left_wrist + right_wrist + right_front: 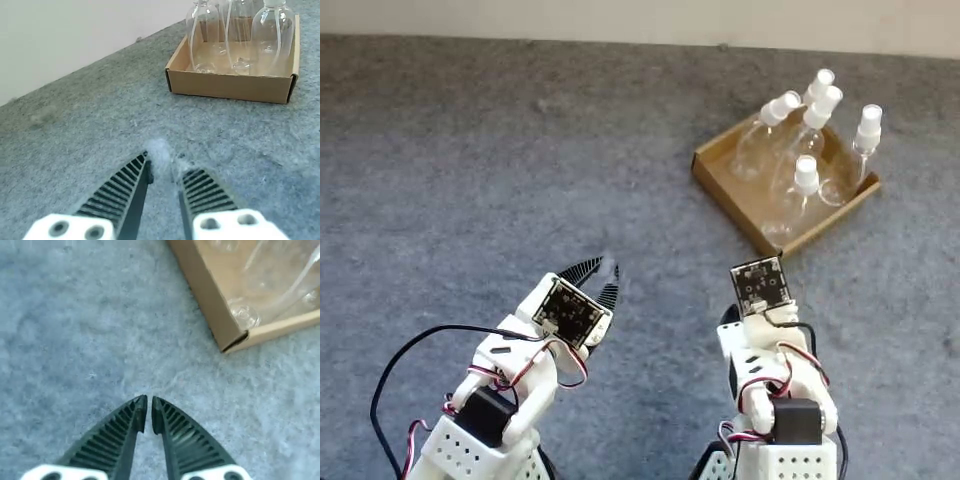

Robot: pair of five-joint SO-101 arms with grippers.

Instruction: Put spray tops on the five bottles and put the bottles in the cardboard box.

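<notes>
Counter [470, 150] covered in grey felt spans the scene and meets a pale wall at its far edge. Two white arms sit side by side at its near edge. The left arm [510, 385] angles toward the middle, and the right arm [775, 375] points toward the cardboard box [730, 203]. This shallow open box lies flat on the felt, far off to the right, with one corner turned toward the arms. All five clear plastic bottles [782, 210] stand inside it, packed close together, and each carries a white spray top [806, 172]. The left gripper [162, 165] is low over bare felt, well apart from the box. Its black ribbed fingers [127, 182] are parted by a narrow gap and hold nothing. The right gripper [149, 402] is near the box's closest corner without touching it. Its fingers [182, 432] are drawn together to a thin slit, also holding nothing. A small patch of something pale and see-through shows between the left fingertips
</notes>
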